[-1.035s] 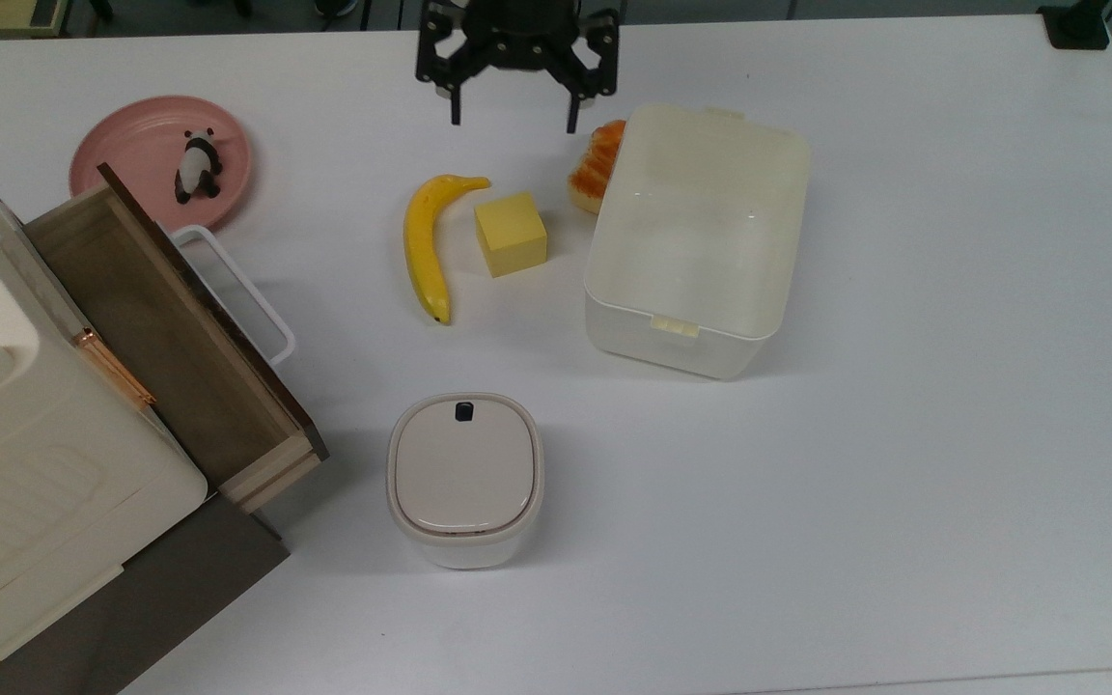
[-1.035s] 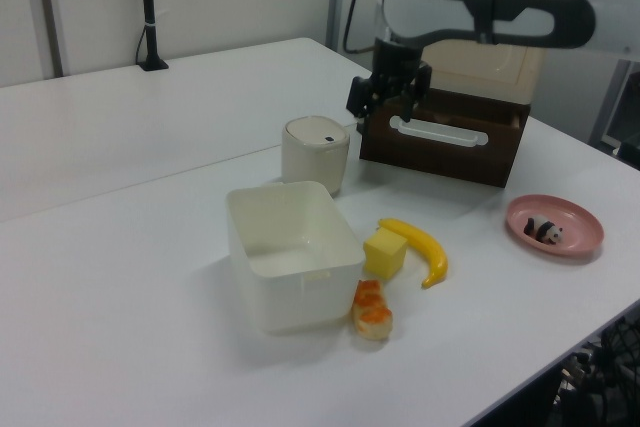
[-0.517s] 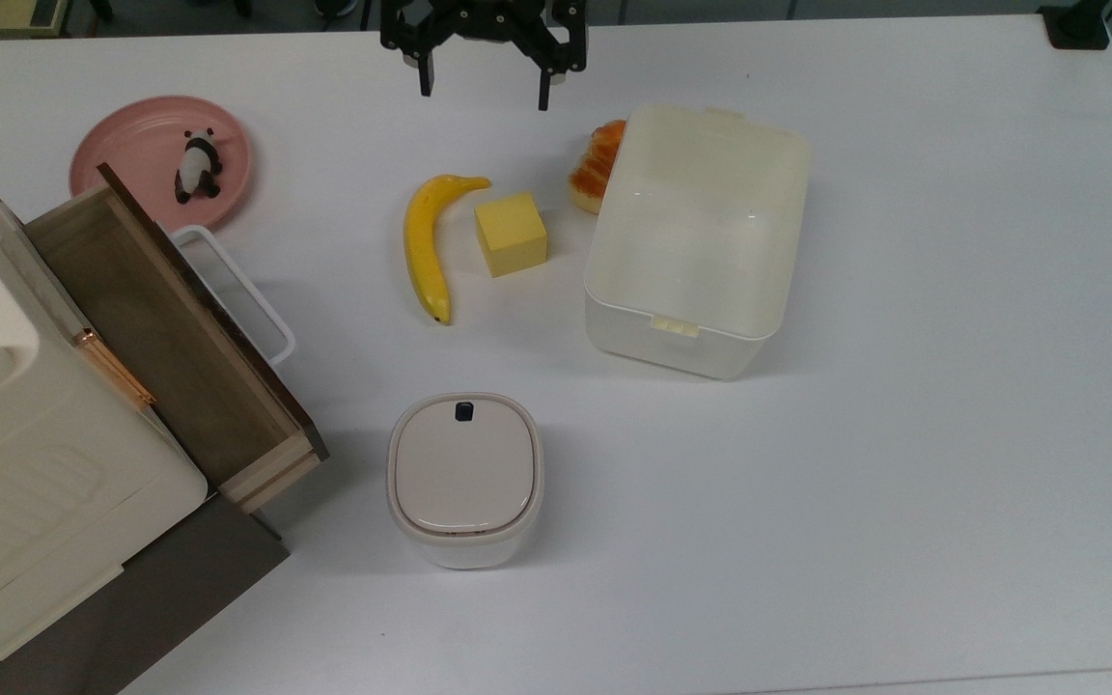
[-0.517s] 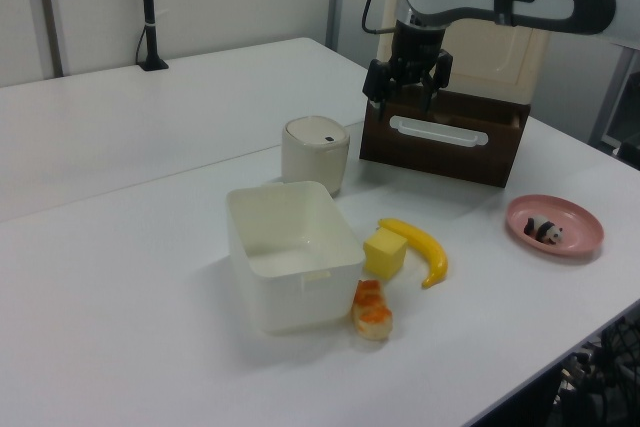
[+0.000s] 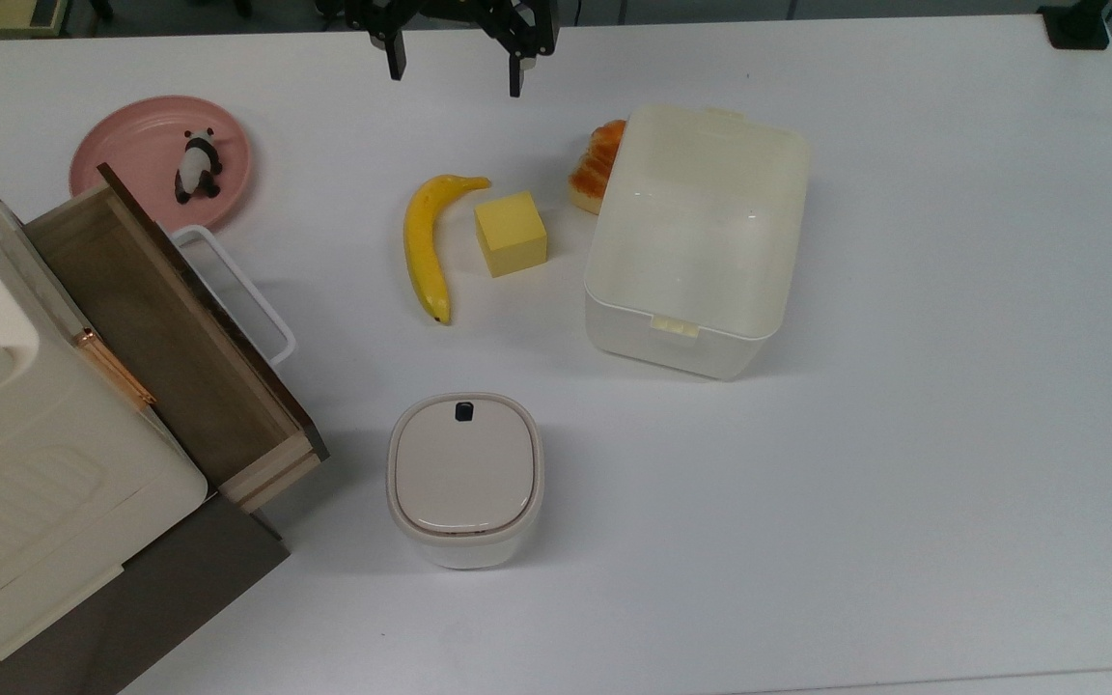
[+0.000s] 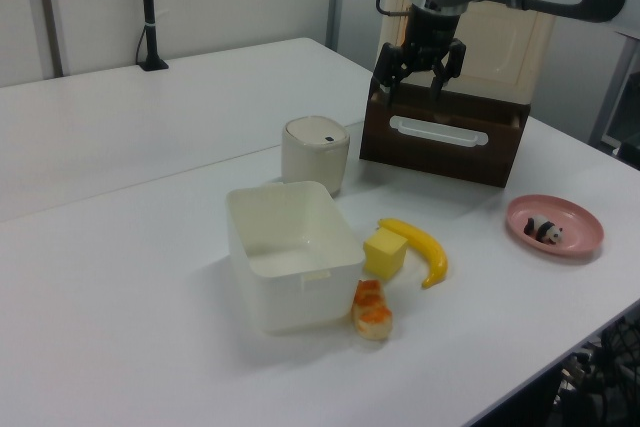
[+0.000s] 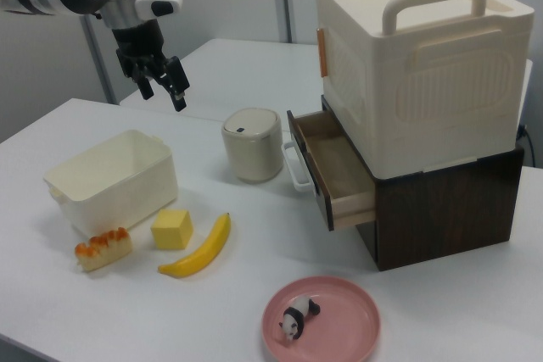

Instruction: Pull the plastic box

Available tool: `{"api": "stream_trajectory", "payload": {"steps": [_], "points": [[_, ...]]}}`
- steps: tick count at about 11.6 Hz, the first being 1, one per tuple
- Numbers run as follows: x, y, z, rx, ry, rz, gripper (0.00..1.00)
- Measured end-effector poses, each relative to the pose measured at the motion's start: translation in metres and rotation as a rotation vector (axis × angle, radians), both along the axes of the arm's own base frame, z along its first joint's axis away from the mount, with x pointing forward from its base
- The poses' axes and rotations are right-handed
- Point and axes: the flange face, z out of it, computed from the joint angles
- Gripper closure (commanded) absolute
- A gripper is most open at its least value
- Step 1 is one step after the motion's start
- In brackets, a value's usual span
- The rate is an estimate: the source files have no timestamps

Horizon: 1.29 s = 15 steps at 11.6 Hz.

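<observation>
Claw: my claw (image 5: 452,60) is hanging high above the tabletop (image 5: 952,434), fingers spread wide and gripping nothing.
Box: the box (image 5: 696,236) is sitting on the tabletop, below my claw and off toward the top view's right, well apart from me; it is open-topped and looks empty.
Step in hand: I am judging that I am backing away from the box, with the pull done.
Doing it well: I am planning to keep my fingers open and draw off clear of the box, so it stays where it is.
Neighbours: the bread (image 5: 596,165) is lying touching or just beside the box on the side nearest my claw, with the cube (image 5: 511,234) and banana (image 5: 426,243) further along below me; I am meaning to keep my retreat clear of them.
Long axis: it is running up and down the top view, tilted slightly.
Pointing: the latch-tab end is facing away from my claw, toward the top view's bottom.
</observation>
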Motion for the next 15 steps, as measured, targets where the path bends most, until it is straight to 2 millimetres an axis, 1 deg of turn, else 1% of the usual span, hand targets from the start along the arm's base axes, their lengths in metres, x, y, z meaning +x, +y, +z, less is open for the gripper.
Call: {"api": "stream_trajectory", "payload": {"steps": [7, 11, 15], "points": [[-0.0001, 0.0003, 0.0004, 0.001, -0.001, 0.000, 0.00], [-0.0051, 0.0005, 0.0016, 0.006, 0.027, -0.001, 0.00], [-0.0057, 0.0004, 0.0028, 0.013, 0.025, -0.003, 0.00]]}}
